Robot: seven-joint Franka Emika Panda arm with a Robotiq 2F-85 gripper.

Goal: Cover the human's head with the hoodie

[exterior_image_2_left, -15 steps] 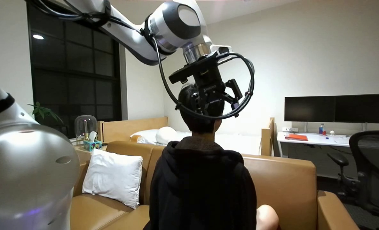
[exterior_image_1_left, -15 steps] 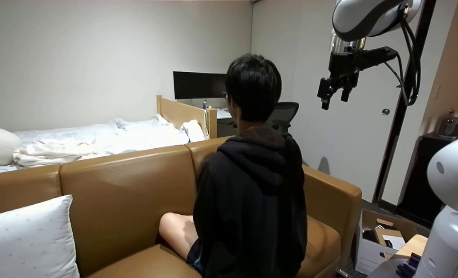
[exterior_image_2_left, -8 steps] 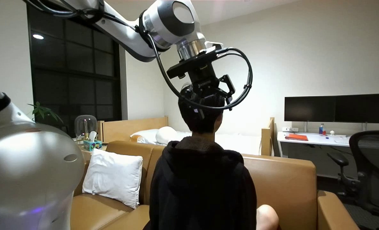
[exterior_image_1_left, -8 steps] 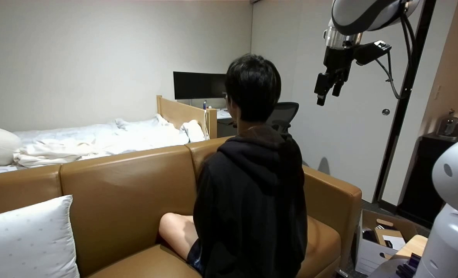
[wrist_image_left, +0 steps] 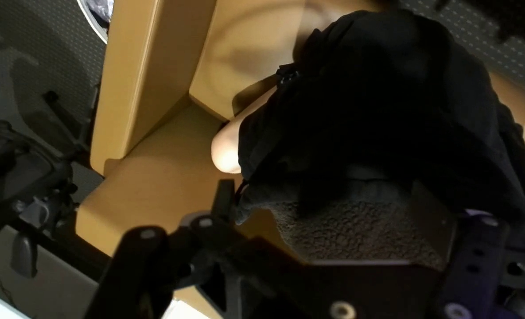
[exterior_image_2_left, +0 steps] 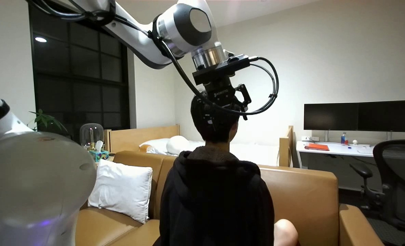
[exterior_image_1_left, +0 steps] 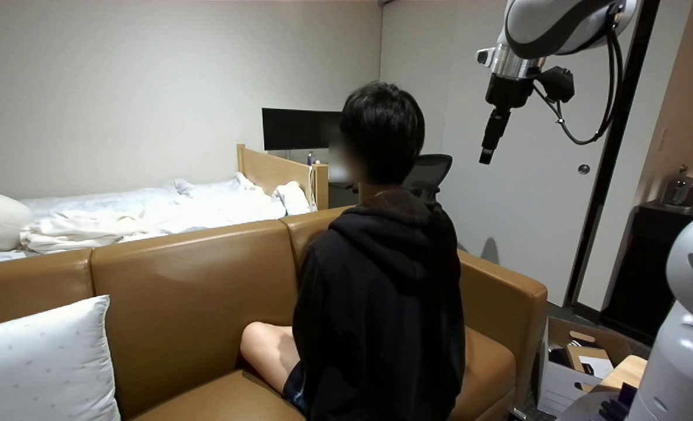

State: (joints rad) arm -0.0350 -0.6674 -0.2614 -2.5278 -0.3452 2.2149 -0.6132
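Note:
A person sits on the sofa with their back to the robot. Their dark-haired head (exterior_image_1_left: 384, 126), also in an exterior view (exterior_image_2_left: 219, 135), is bare. They wear a black hoodie (exterior_image_1_left: 381, 316), which shows in an exterior view (exterior_image_2_left: 216, 208) and the wrist view (wrist_image_left: 377, 110). Its hood (exterior_image_1_left: 393, 225), with brown fleece lining (wrist_image_left: 346, 230), lies down behind the neck. My gripper (wrist_image_left: 328, 204) is open and empty, fingers pointing down. In an exterior view the gripper (exterior_image_2_left: 228, 121) overlaps the head; in an exterior view it (exterior_image_1_left: 486, 153) hangs apart, right of the head.
The brown sofa (exterior_image_1_left: 194, 280) has a backrest and an armrest (exterior_image_1_left: 504, 278). A white pillow (exterior_image_2_left: 120, 189) lies on it. A bed (exterior_image_1_left: 147, 204) stands beyond. A desk chair (exterior_image_2_left: 397, 184) and a desk (exterior_image_2_left: 335, 148) stand nearby. A cable loop (exterior_image_2_left: 274, 89) hangs from the wrist.
My gripper has turned about its upright axis, so its fingers line up in an exterior view. It rose a little, then dropped slightly. The person and hood have not moved.

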